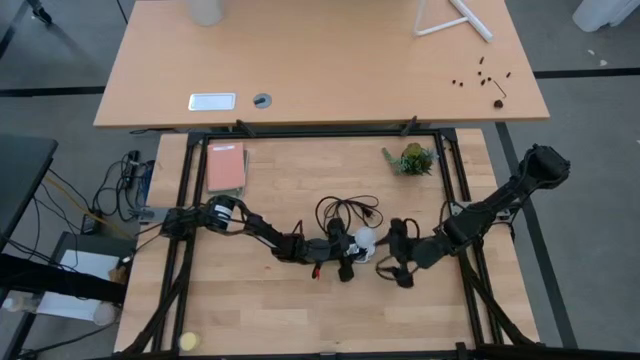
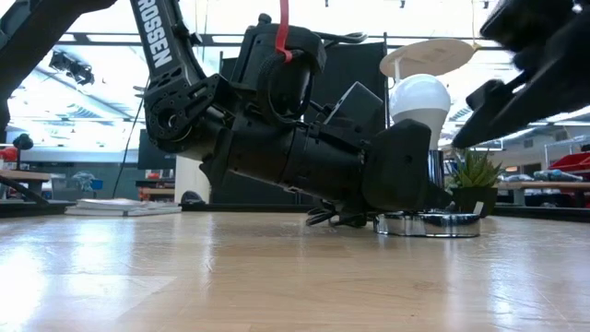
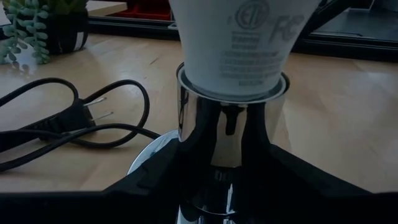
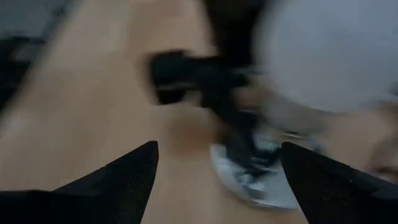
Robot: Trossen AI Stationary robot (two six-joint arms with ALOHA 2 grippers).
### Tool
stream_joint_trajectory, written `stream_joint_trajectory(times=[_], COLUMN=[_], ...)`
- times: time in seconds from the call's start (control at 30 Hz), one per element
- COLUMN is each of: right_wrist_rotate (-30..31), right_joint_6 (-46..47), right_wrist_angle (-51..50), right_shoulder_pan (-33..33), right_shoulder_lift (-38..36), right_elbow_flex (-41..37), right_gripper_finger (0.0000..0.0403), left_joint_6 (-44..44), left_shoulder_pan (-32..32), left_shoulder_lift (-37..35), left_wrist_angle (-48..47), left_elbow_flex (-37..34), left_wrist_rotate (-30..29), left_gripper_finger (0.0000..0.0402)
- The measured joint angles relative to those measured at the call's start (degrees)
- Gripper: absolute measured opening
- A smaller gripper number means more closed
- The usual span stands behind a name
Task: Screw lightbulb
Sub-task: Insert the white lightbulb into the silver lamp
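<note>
The left gripper (image 1: 350,262) lies low on the worktop (image 1: 300,310), and its fingers (image 3: 155,186) are clenched on the shiny metal socket (image 3: 227,143), one on each side of its chrome neck, just above the round silvery base (image 2: 429,224). The lightbulb (image 2: 420,106) stands upright in this socket, with its white round head up and its narrow end down inside the chrome collar; in the high view it shows as a small white ball (image 1: 365,239) near the middle of the worktop, between the two grippers. The right gripper (image 1: 395,268) is just to the right of the lightbulb and touches nothing; its fingers (image 4: 124,180) are spread wide and released, and the bulb and the socket base appear blurred in front of them. In the low view the right gripper hangs dark and out of focus at the upper right, near the bulb but apart from it. A thin black cord (image 3: 81,118) with a two-pin plug lies in loops on the worktop just on the far side of the socket. Farther away, at the far right of the worktop, there is a small green plant (image 1: 412,158), and at the far left a pink book (image 1: 226,167).
</note>
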Motion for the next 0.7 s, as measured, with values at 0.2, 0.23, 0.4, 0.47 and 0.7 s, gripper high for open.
stream_joint_trajectory(times=[0.2, 0.23, 0.4, 0.47, 0.7], right_wrist_rotate=[1.93, 0.61, -3.59, -4.6, -12.12], right_joint_6=[-0.37, -1.88, -5.87, -4.41, -1.67], right_wrist_angle=[0.15, 1.87, 6.58, 5.98, 8.06], right_shoulder_pan=[-5.86, -6.5, -7.49, -6.78, 0.03], right_shoulder_lift=[0.0, 0.02, 0.07, 0.07, -0.16], right_elbow_flex=[-0.02, -0.02, -0.04, -0.04, 0.17], right_gripper_finger=[0.0345, 0.0345, 0.0345, 0.0345, 0.0345], left_joint_6=[0.54, 0.54, 0.89, 0.8, 0.1], left_shoulder_pan=[0.02, 0.04, 0.02, 0.01, 0.21], left_shoulder_lift=[0.02, 0.02, 0.02, 0.02, 0.02], left_wrist_angle=[0.12, 0.17, 0.22, 0.22, 0.16], left_elbow_flex=[-0.02, -0.02, -0.08, -0.08, -0.02], left_wrist_rotate=[0.32, 0.34, 0.47, 0.69, -1.19], left_gripper_finger=[0.0196, 0.0196, 0.0196, 0.0196, 0.0196])
